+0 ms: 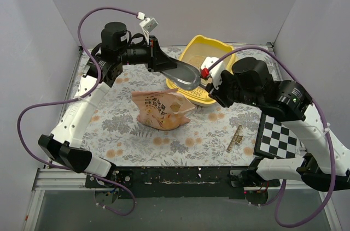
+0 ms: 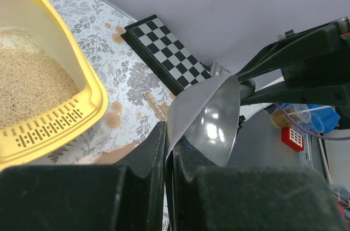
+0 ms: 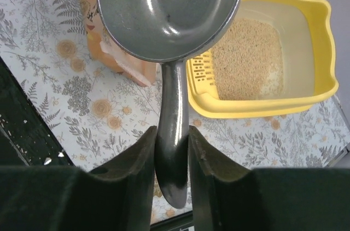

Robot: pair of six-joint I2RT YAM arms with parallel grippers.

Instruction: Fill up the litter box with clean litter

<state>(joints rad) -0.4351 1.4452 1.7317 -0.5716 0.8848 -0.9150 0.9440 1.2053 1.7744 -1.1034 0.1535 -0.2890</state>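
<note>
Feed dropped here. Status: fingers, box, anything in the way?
Only left shut on scoop: left fingers on bowl rim, right fingers opening around handle. Scoop empty, box part-filled with litter. Way looks open; bag lies beside box.

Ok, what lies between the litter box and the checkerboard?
Between litter box and checkerboard: a tan ruler-like strip on the floral cloth, shown in the left wrist view.

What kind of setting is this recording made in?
Most likely a robotics lab test cell, not a home: plain white walls closely enclose a floral table cloth, and a checkerboard calibration board lies on it at the right.
</note>
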